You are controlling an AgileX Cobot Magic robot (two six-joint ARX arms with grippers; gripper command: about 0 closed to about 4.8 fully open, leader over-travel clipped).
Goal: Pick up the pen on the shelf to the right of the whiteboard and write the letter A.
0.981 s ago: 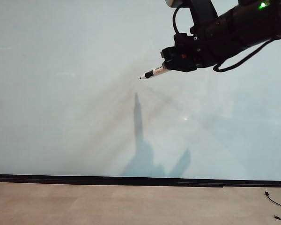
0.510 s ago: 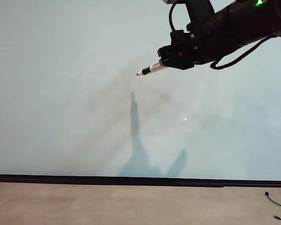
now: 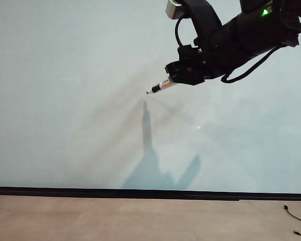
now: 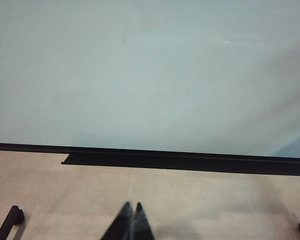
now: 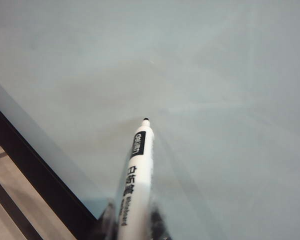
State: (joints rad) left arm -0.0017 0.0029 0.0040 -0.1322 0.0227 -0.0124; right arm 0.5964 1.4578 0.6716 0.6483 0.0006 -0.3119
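The exterior view faces the whiteboard point(image 3: 65, 100) squarely from afar; both wrist views look along their grippers toward that same board, the right closest.

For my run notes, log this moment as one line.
right gripper: shut on pen, tip near whiteboard | left gripper: shut, low, holding nothing | letter A: none visible yet

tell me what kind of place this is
Probably a lab or office test space set up for writing trials: a large blank whiteboard fills the view, the shut left gripper waits low in front of it, and the right gripper holds a pen toward the board.
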